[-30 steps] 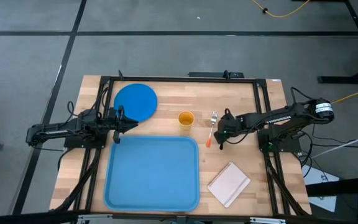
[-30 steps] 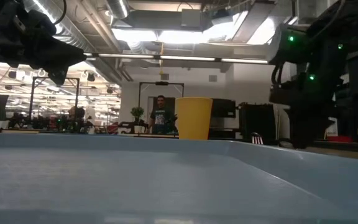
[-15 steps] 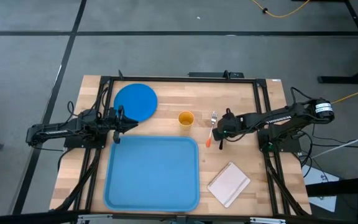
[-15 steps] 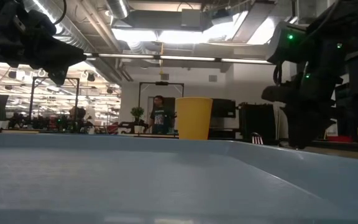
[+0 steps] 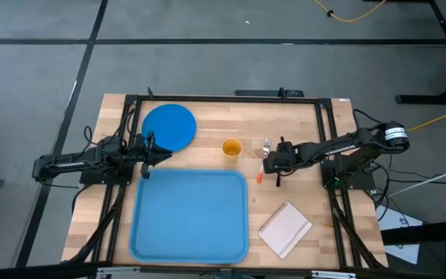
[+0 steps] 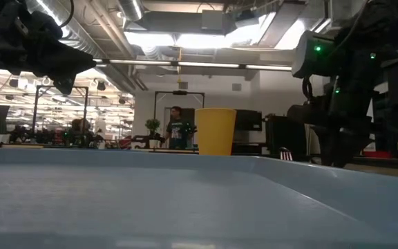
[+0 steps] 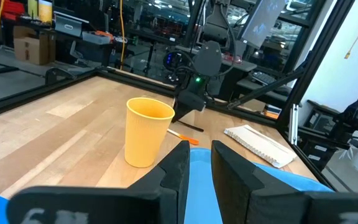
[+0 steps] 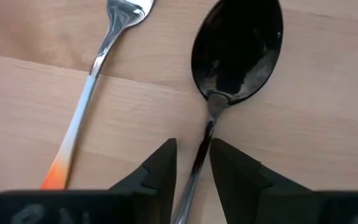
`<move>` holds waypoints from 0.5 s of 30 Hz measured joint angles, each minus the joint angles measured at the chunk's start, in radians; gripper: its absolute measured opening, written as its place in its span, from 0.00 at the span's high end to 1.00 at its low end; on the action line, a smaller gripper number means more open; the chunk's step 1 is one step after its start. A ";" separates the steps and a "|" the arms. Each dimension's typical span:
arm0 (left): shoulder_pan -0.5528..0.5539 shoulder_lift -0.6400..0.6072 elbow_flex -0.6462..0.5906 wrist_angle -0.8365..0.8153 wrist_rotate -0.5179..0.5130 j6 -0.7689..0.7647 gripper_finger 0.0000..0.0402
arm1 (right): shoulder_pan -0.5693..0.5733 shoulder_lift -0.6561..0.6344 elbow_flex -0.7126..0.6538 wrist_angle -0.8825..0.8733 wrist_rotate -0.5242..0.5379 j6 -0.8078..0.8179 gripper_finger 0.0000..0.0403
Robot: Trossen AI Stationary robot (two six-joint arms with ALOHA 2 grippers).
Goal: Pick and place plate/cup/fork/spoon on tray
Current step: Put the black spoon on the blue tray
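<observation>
Spoon [image 8: 236,46] lies flat on the wood table [image 5: 300,116], centre-right of the high view, just beside the fork [image 8: 87,93]; fork w/ silver tines and orange handle tip, spoon all dark. Right gripper [image 8: 191,165] is low over the spoon: in the right wrist view its two dark fingers straddle the spoon's thin handle, one each side, w/ a narrow gap. Fingers are close around the handle, but whether they actually pinch it — can't tell. In the high view the right gripper [image 5: 276,157] covers most of the spoon; its dark handle end and the fork's [image 5: 262,163] orange tip and tines show next to it, just off the tray's [image 5: 190,215] upper-right corner.

Cup [image 5: 231,147], orange-yellow, stands upright at frame centre, just above the tray's top edge, apart from it. Plate [image 5: 169,126], round blue, sits upper left on the table, off the tray. Tray is light blue and fills the lower centre.

Left gripper [image 5: 161,154] waits at mid-left, betw. plate and tray's upper-left corner; fingers slightly parted, holding nothing, per left wrist view [image 7: 197,174].

White pad [image 5: 285,228] lies tilted at lower right, near the tray's right side. Person [image 6: 176,128] stands far back in the room in the low view.
</observation>
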 joint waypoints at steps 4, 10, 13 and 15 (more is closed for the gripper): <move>0.000 0.000 0.000 0.000 0.000 0.000 0.85 | -0.002 -0.009 0.010 -0.036 0.004 0.004 0.78; 0.000 0.000 0.000 0.000 0.002 0.000 0.85 | -0.002 -0.005 0.010 -0.045 0.014 0.004 0.96; 0.000 0.000 0.000 0.000 0.003 0.000 0.85 | -0.002 -0.005 0.010 -0.044 0.011 0.004 0.97; 0.000 0.000 0.000 0.000 0.003 0.000 0.85 | -0.002 -0.005 0.010 -0.041 0.010 0.004 0.97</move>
